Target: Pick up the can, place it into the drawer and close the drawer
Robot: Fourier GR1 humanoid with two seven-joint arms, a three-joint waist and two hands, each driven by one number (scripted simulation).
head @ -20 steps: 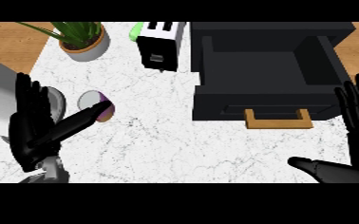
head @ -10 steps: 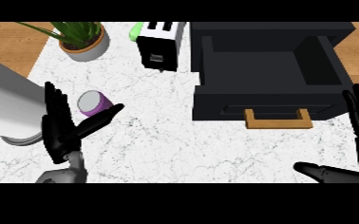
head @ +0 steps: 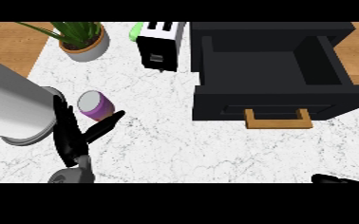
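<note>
Can, left of frame: flanked by open, empty left robot hand; fingers should be curled around it squarely before lifting toward drawer.

Purple can with grey lid, black drawer, tan handle, white-marbled counter.

I see a white marble counter with wood showing at its far corners. On it stand a potted plant at the far left, a toaster beside it, a purple can nearer me, and the open black drawer unit. Something green, perhaps a sponge, peeks from behind the toaster.
</note>
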